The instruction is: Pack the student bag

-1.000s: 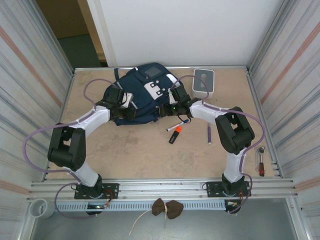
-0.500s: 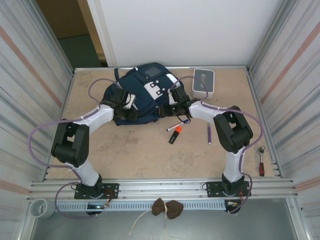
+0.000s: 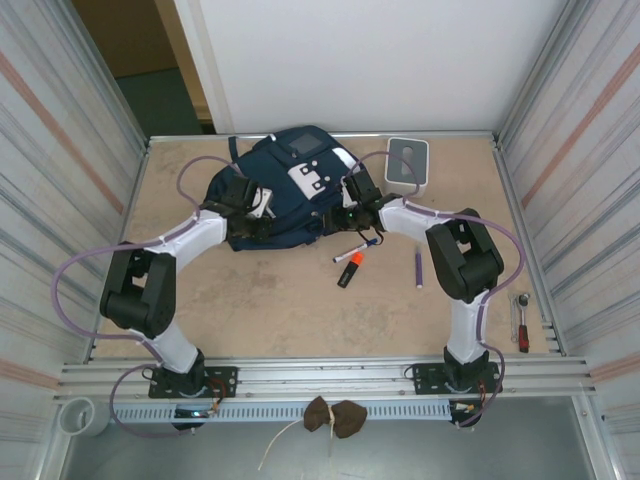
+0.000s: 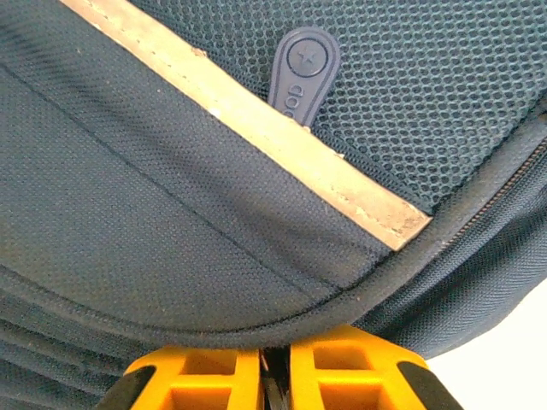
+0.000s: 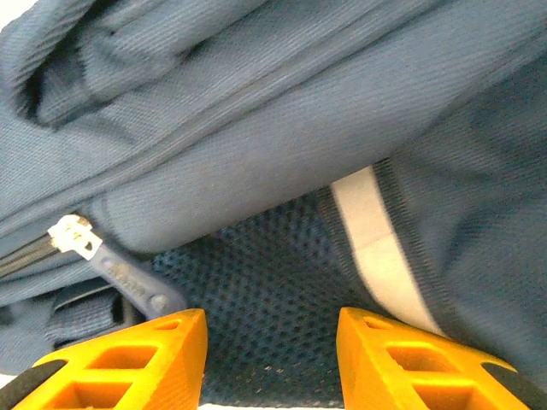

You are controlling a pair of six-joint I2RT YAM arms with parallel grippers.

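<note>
The student bag (image 3: 290, 180), a navy-blue backpack with white patches, lies at the back of the table. My left gripper (image 3: 250, 213) is at its left front edge. In the left wrist view its orange fingers (image 4: 214, 376) are pressed nearly together, the left gripper (image 4: 275, 350) shut on the bag's dark piped edge below a tan stripe (image 4: 256, 128) and a zipper pull (image 4: 303, 73). My right gripper (image 3: 347, 205) is against the bag's right side. In the right wrist view the right gripper (image 5: 272, 323) stands open with the bag's flat mesh (image 5: 265, 282) between its fingers.
A white-grey box (image 3: 407, 163) stands right of the bag. An orange highlighter (image 3: 351, 267), a pen (image 3: 357, 247) and a purple pen (image 3: 418, 268) lie on the table in front of the bag. A red-handled tool (image 3: 521, 322) lies by the right wall.
The left gripper's jaws have closed at the bag's edge, and its arm has edged closer to the bag. The right gripper has shifted slightly to the right along the bag.
</note>
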